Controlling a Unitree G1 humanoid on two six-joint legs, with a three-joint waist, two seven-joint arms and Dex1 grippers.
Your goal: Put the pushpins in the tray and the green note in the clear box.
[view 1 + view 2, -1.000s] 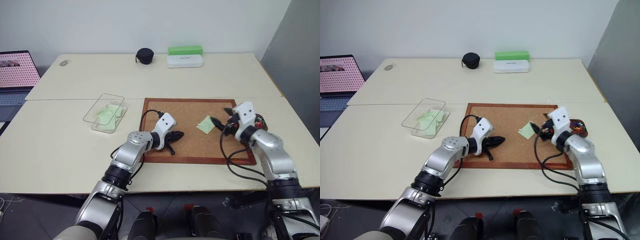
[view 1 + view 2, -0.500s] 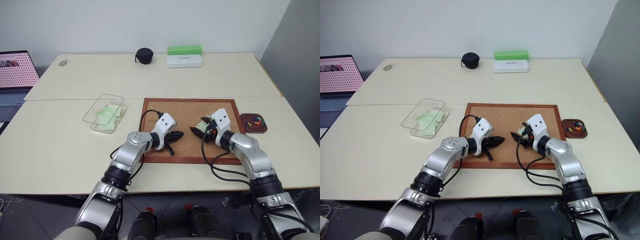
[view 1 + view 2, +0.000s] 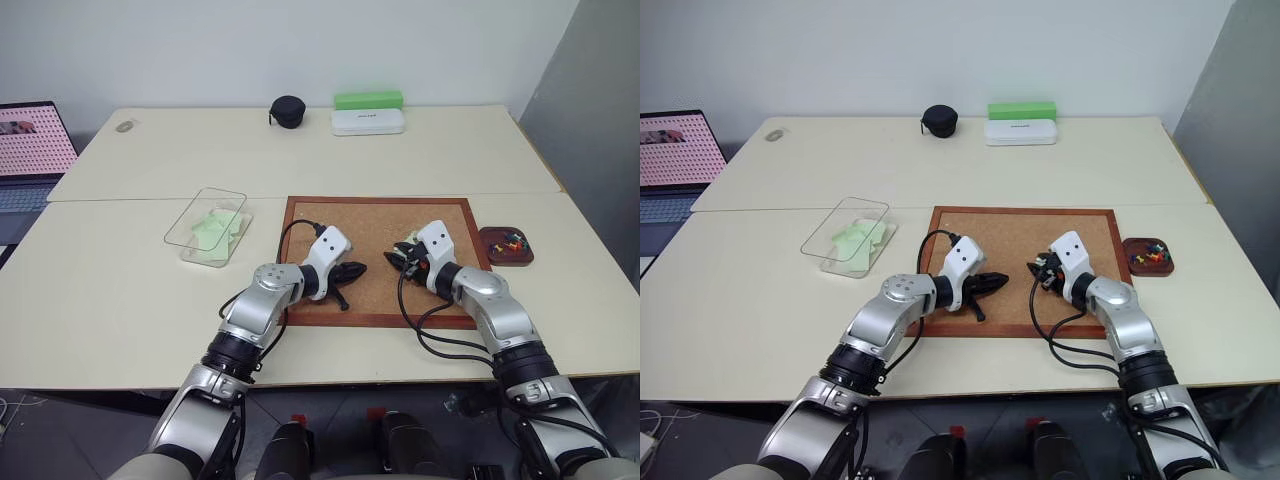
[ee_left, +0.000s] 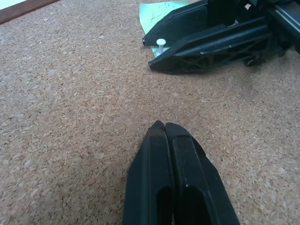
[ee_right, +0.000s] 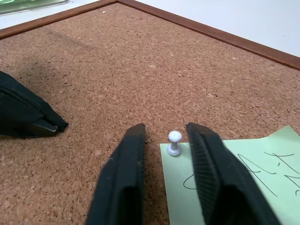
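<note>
On the corkboard [image 3: 375,268], the right tool [image 5: 165,136] brackets a white pushpin [image 5: 174,142] pinning the green note [image 5: 234,183], fingers narrowly apart, not yet gripping. Next: pinch and pull. Left tool [image 4: 165,126] rests closed, empty, nearby.

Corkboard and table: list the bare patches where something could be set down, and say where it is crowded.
Free: the corkboard along its far edge; the table in front of the clear box; the stretch between the corkboard and the white case. Crowded: mid-board, where the left gripper and right gripper flank the white pushpin and green note.
</note>
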